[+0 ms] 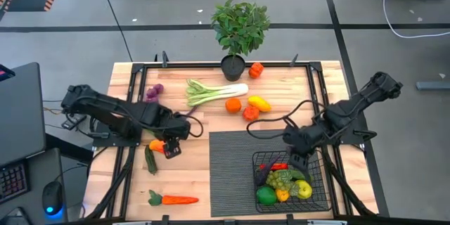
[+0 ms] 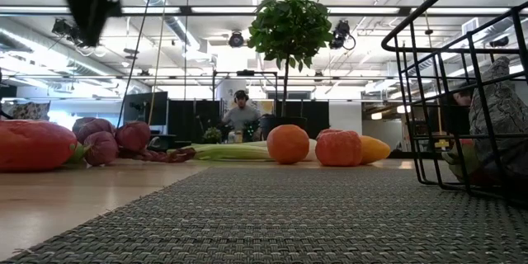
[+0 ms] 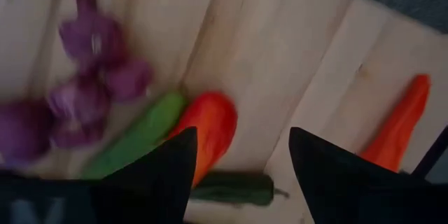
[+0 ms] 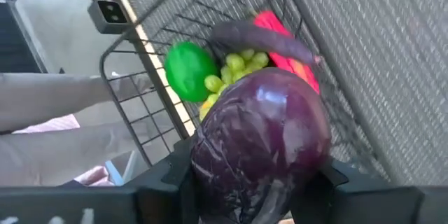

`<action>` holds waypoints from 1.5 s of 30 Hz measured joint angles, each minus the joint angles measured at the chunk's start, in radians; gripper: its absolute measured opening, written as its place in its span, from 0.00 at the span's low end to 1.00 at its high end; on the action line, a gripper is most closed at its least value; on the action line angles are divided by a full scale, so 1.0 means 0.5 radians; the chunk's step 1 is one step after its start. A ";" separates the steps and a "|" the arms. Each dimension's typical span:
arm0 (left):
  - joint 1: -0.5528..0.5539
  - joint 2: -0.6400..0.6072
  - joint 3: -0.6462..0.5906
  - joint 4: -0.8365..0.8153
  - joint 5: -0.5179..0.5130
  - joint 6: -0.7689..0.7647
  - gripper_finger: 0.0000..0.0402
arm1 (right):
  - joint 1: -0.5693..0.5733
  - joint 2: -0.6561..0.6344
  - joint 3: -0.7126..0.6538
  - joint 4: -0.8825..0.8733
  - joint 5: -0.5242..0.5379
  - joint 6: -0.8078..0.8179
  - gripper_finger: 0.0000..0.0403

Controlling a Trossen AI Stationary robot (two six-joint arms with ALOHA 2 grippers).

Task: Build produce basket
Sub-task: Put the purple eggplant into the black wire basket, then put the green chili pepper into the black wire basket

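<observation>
The basket sits on the dark mat and holds green grapes, a lime, a lemon and a red pepper. Above the basket's rim, the right end effector grips a purple eggplant. Left of the basket, the left end effector hovers with its fingers apart over a red-orange pepper on the surface.

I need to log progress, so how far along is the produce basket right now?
Partly done. The basket on the mat already holds several pieces, including green grapes and a lime-green fruit. In hand: the right gripper carries a purple eggplant over the basket, and the left gripper hovers, jaws open, over a red pepper. Left: carrot, leek and other loose pieces.
</observation>
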 joint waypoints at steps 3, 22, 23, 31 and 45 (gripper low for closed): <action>-0.027 -0.076 -0.128 -0.007 0.050 -0.204 0.58 | 0.065 0.002 -0.061 0.008 0.000 0.156 0.41; -0.499 -0.196 -0.553 0.137 0.457 -1.816 0.58 | 0.178 0.002 -0.233 -0.024 0.024 0.121 0.75; -0.529 -0.196 -0.577 0.186 0.474 -1.897 0.58 | 0.178 0.002 -0.233 -0.027 0.028 0.098 0.77; -0.718 -0.196 -0.858 0.694 0.471 -2.447 0.58 | 0.140 0.002 -0.233 -0.037 0.070 0.076 0.86; -0.820 -0.177 -1.005 0.552 0.242 -2.662 0.71 | 0.136 0.002 -0.233 -0.035 -0.036 0.166 0.86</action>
